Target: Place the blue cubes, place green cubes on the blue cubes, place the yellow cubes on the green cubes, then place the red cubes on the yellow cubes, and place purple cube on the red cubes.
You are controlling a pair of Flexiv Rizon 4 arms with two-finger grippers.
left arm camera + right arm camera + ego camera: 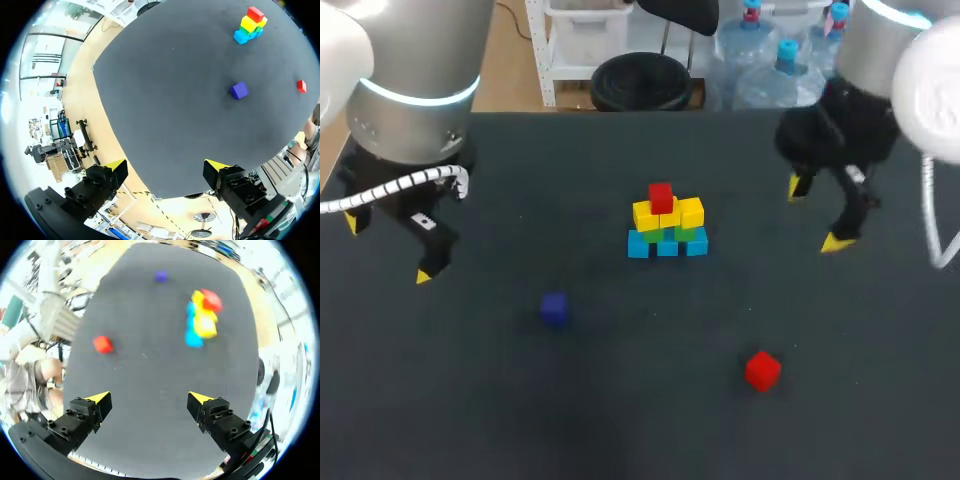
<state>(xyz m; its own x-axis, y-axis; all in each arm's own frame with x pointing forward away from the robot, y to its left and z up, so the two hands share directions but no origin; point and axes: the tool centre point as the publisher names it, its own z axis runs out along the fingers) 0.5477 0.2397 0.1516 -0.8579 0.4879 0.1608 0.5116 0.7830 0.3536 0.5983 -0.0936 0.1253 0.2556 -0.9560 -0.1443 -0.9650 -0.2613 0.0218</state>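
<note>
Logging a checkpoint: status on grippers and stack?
Left gripper, right gripper open, empty. Stack topped by one red cube. Loose red cube, purple cube lie apart, nothing blocking.

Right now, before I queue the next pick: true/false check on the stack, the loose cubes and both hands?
1. A red cube tops the stack. True.
2. The purple cube sits on the stack. False: it lies alone on the table, apart from the stack, on the left arm's side.
3. A second red cube lies loose on the table. True.
4. The right hand holds a cube. False: it is open and empty, beside the stack.
5. The left hand is open and empty. True.
</note>
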